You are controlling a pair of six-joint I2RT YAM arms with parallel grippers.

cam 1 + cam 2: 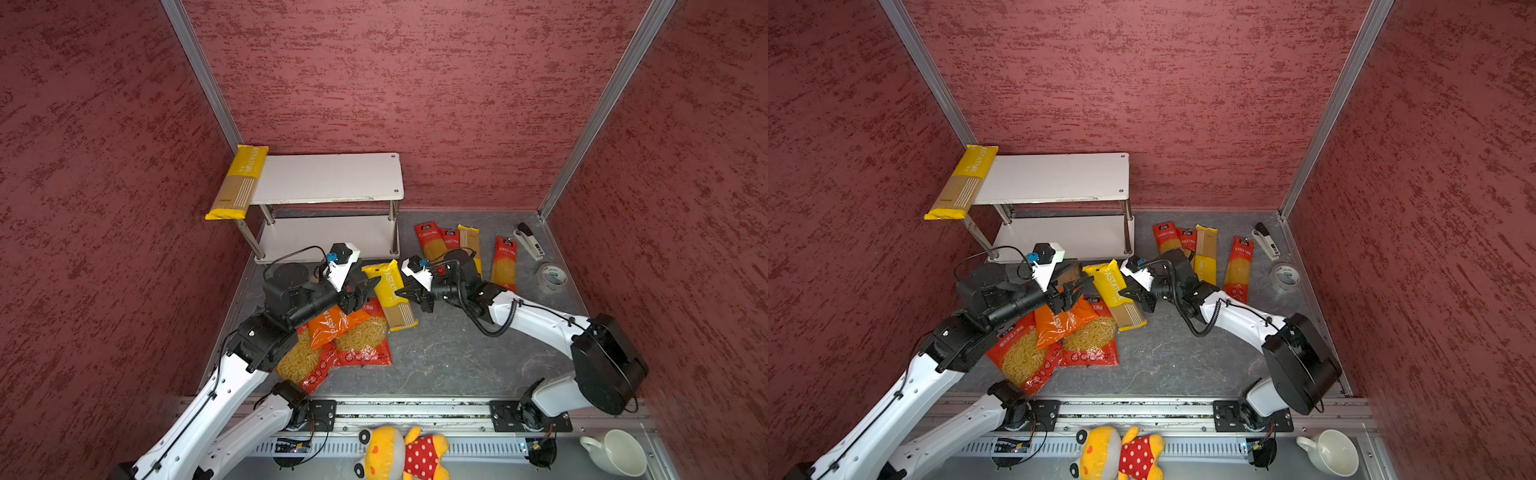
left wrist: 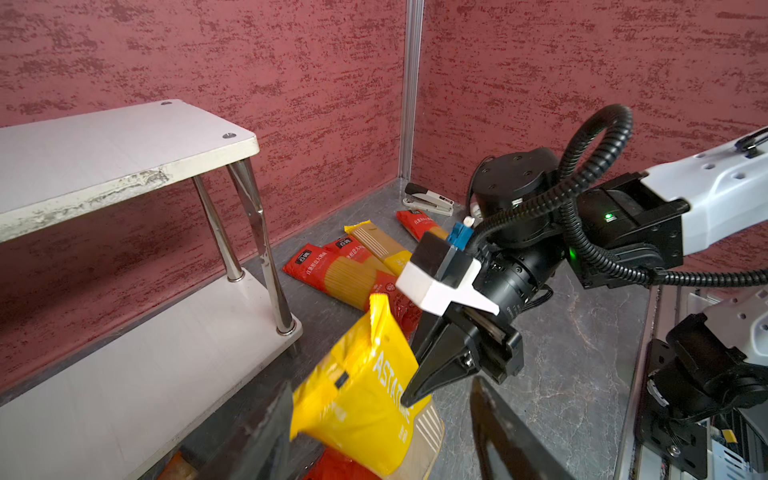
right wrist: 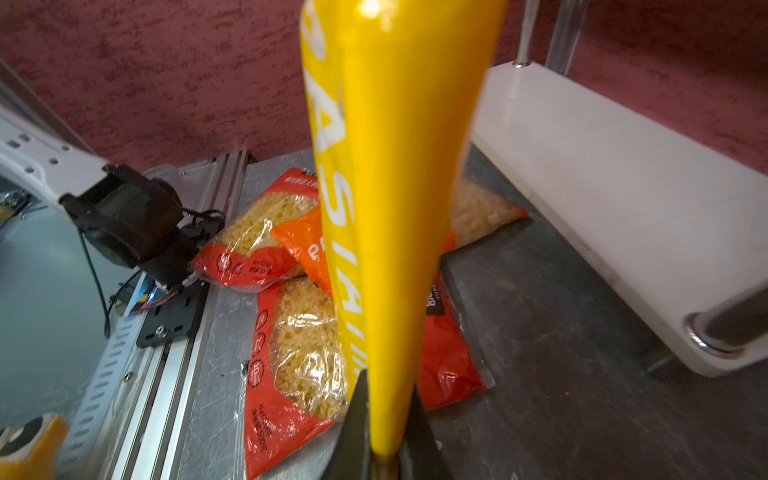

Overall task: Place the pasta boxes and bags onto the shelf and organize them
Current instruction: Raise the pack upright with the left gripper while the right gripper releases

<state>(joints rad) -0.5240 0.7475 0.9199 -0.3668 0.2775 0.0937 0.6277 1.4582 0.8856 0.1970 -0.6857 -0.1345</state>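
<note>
Your left claw (image 1: 368,291) has its jaws spread, the fingers (image 2: 270,432) well apart. Its arm reaches in low from the left with the wrist about level. Your right claw (image 1: 402,294) faces it from the right, its jaws pinched on the yellow spaghetti pack (image 1: 390,277). That arm is folded sharply at the elbow, and the two claws almost meet at mid-counter.

Glossy plastic yellow pack (image 3: 395,208); shiny metal shelf posts (image 2: 259,232) (boards (image 2: 104,141) matt white).
</note>
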